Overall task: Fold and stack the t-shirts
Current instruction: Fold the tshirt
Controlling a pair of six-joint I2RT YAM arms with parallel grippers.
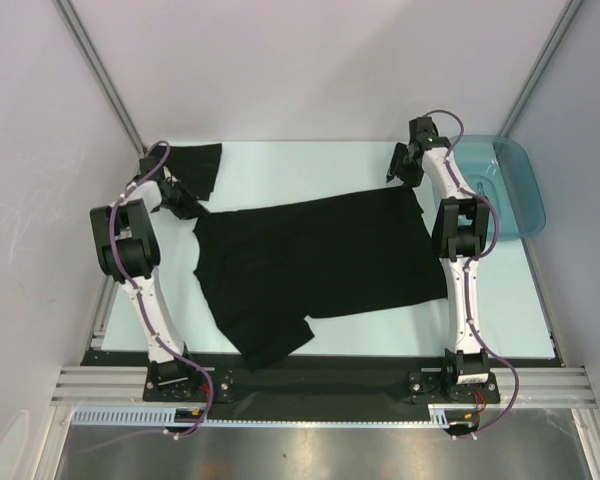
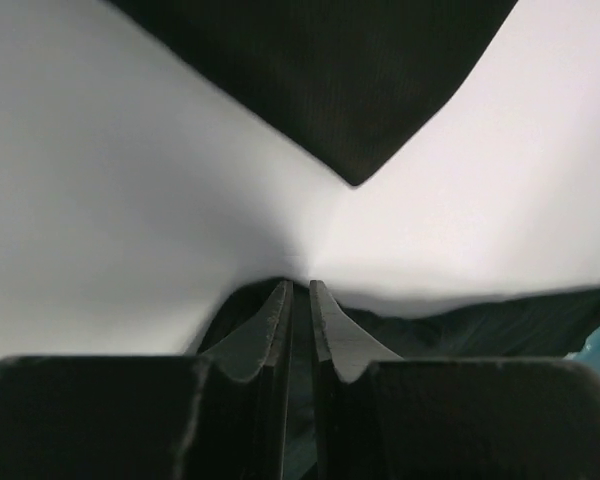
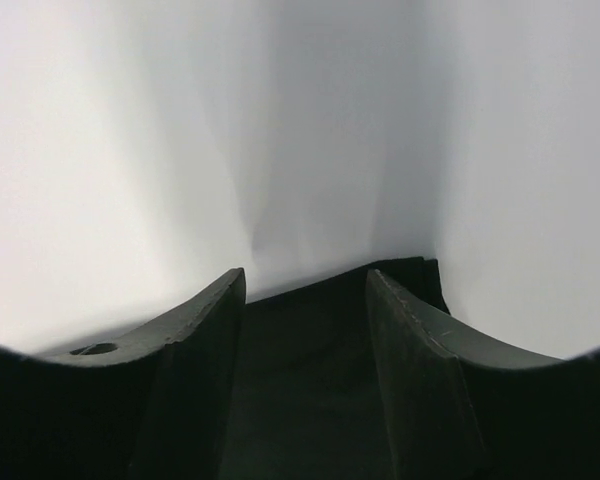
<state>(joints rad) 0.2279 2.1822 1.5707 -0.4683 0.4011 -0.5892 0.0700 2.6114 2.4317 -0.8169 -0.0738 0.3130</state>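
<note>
Under the spread right pincer (image 3: 306, 274) lies a corner of the shirt (image 1: 320, 260), whose other side the left pincer (image 2: 300, 285) pinches.

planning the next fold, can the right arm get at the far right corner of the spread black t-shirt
probably yes: the right tool hangs open right by that corner of the black t-shirt, with nothing between them
</note>
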